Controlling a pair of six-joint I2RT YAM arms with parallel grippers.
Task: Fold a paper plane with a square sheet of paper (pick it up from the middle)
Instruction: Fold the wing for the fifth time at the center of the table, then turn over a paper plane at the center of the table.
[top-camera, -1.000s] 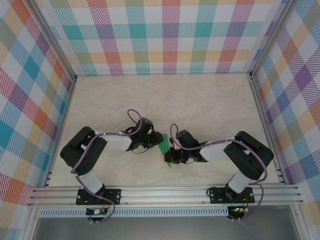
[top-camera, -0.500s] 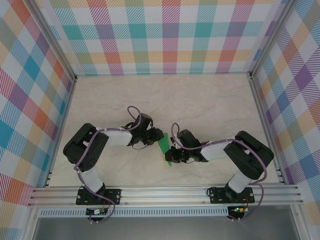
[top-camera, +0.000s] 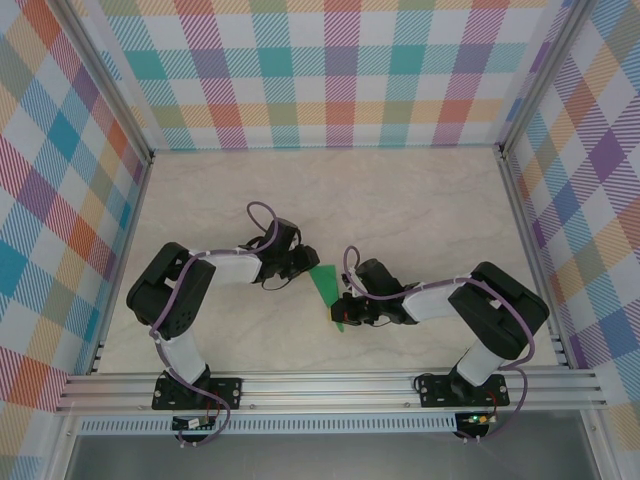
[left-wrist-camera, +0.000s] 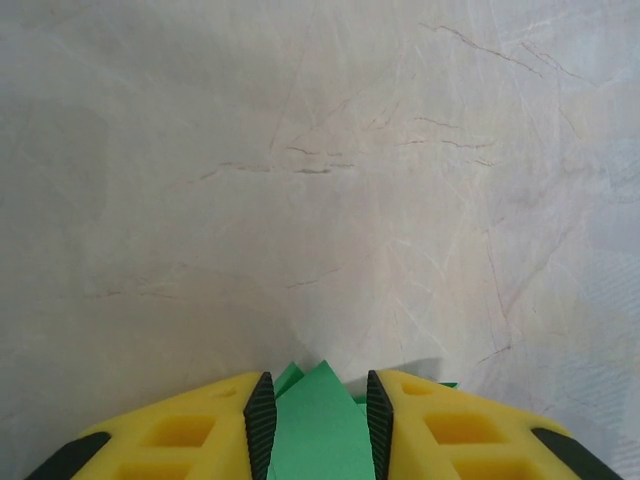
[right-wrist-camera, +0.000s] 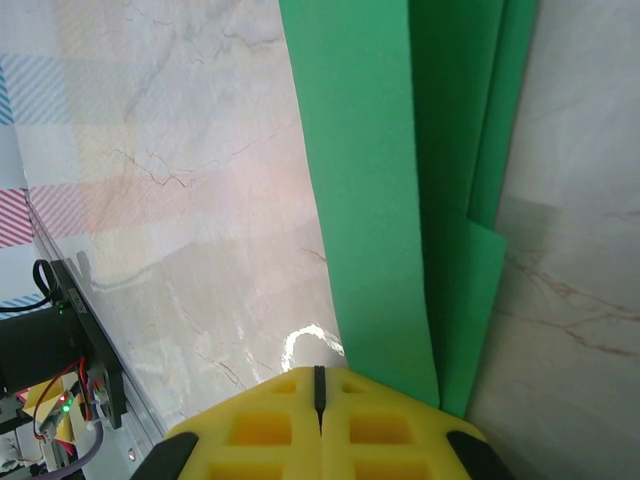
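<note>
Top external view: a pale marble table (top-camera: 400, 200) sits inside plaid walls (top-camera: 340, 80). The left arm (top-camera: 225, 268) and right arm (top-camera: 440, 300) both bend in toward the middle. Between them the folded green paper (top-camera: 325, 284) lies on the table as a narrow wedge. Its wide end is by the left gripper (top-camera: 300, 268) and its thin end is at the right gripper (top-camera: 345, 308).

In the left wrist view, the paper fills a narrow gap between the black pads (left-wrist-camera: 260, 420). Whether they pinch it cannot be told. In the right wrist view, the yellow fingers (right-wrist-camera: 260, 425) are pressed together, and the layered paper runs under the tip of one finger.
</note>
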